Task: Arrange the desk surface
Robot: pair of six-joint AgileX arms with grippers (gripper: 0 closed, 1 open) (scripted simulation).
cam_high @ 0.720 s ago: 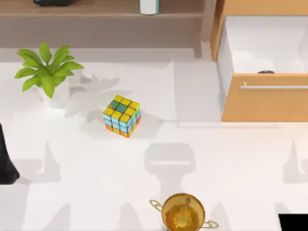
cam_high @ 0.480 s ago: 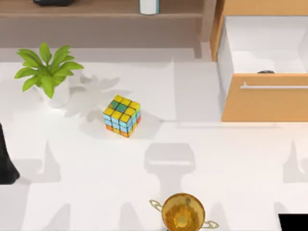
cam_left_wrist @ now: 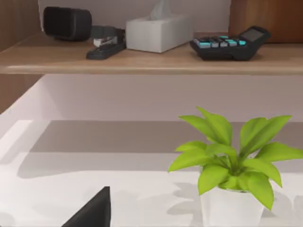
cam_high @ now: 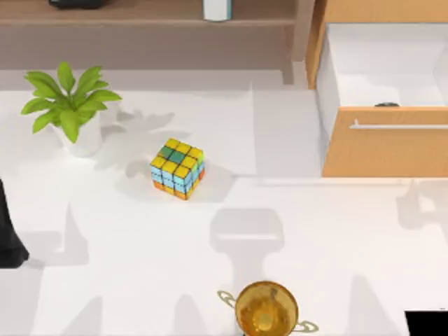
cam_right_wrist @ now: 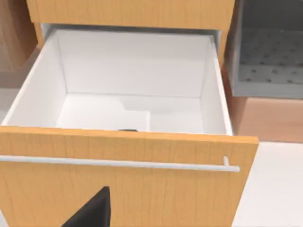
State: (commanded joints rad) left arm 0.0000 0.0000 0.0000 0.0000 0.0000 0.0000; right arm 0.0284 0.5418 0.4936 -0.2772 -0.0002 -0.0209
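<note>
While the drawer (cam_high: 381, 98) stands open, cube (cam_high: 177, 168), plant (cam_high: 70, 105) and trophy (cam_high: 265, 308) sit loose on the worktop (cam_high: 140, 266); nothing looks tidied yet; either gripper's state I cannot tell.

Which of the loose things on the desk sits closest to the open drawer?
The puzzle cube; the potted plant stands farther left, the gold trophy at the near edge.
</note>
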